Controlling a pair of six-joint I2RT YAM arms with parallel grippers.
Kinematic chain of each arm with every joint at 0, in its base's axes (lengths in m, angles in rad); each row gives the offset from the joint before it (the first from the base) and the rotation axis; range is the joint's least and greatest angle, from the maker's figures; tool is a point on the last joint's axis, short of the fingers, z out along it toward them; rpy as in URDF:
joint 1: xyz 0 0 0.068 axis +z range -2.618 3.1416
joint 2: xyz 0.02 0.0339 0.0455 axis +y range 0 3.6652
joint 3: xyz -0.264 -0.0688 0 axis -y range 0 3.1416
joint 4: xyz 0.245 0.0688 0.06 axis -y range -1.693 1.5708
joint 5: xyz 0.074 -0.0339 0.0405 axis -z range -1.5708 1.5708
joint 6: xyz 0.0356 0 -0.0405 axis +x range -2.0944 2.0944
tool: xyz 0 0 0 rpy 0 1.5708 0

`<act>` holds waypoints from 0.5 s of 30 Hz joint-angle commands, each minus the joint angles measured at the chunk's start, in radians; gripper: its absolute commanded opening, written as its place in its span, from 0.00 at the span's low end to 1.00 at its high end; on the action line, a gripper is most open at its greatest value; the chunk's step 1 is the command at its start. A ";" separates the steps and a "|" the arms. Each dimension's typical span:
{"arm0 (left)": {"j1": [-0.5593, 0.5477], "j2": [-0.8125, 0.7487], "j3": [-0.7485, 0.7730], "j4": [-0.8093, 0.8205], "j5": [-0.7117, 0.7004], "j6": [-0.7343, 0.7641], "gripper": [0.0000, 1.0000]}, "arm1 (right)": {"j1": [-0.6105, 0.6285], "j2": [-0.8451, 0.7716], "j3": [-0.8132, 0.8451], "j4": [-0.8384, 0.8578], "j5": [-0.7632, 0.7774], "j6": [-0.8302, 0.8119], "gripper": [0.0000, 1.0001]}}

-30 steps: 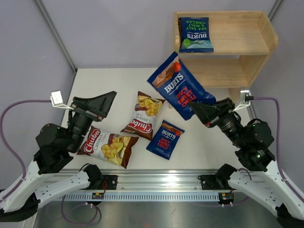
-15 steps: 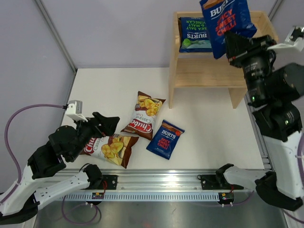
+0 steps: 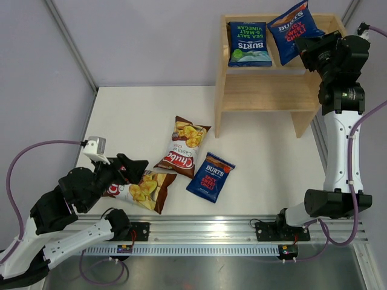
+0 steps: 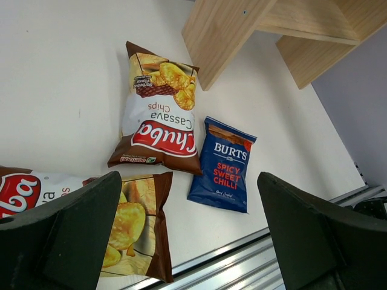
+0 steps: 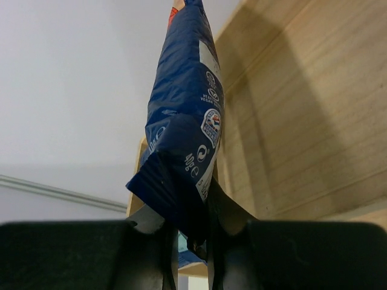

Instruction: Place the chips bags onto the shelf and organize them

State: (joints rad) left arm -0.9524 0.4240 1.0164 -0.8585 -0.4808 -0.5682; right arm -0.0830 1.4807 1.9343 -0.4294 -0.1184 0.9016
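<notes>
Pale lilac-grey walls behind a white table, edged nearest by a slotted, seemingly aluminium rail, under even light.

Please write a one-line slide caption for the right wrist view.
Right gripper holds a blue Burts bag by its end seam, wooden shelf close behind.

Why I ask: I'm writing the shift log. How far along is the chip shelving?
Done: the green-lettered Burts bag sits on the shelf's top tier. In hand: the right gripper holds a red-lettered Burts bag beside it, unreleased. Remaining: two Chuba bags and a small Burts bag on the table, the left gripper open over one Chuba.
</notes>
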 commanded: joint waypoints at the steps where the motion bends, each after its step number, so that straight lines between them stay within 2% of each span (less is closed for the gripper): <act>1: 0.001 -0.025 -0.016 -0.001 0.021 0.031 0.99 | -0.023 -0.022 -0.017 0.103 -0.101 0.100 0.03; 5: 0.001 -0.031 -0.029 0.001 0.021 0.027 0.99 | -0.023 -0.002 -0.057 0.106 -0.093 0.152 0.11; 15: 0.001 -0.036 -0.029 -0.008 0.015 0.013 0.99 | -0.021 -0.023 -0.123 0.060 0.025 0.226 0.12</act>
State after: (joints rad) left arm -0.9524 0.3988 0.9878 -0.8845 -0.4747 -0.5648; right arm -0.1013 1.4834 1.8294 -0.3912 -0.1371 1.0855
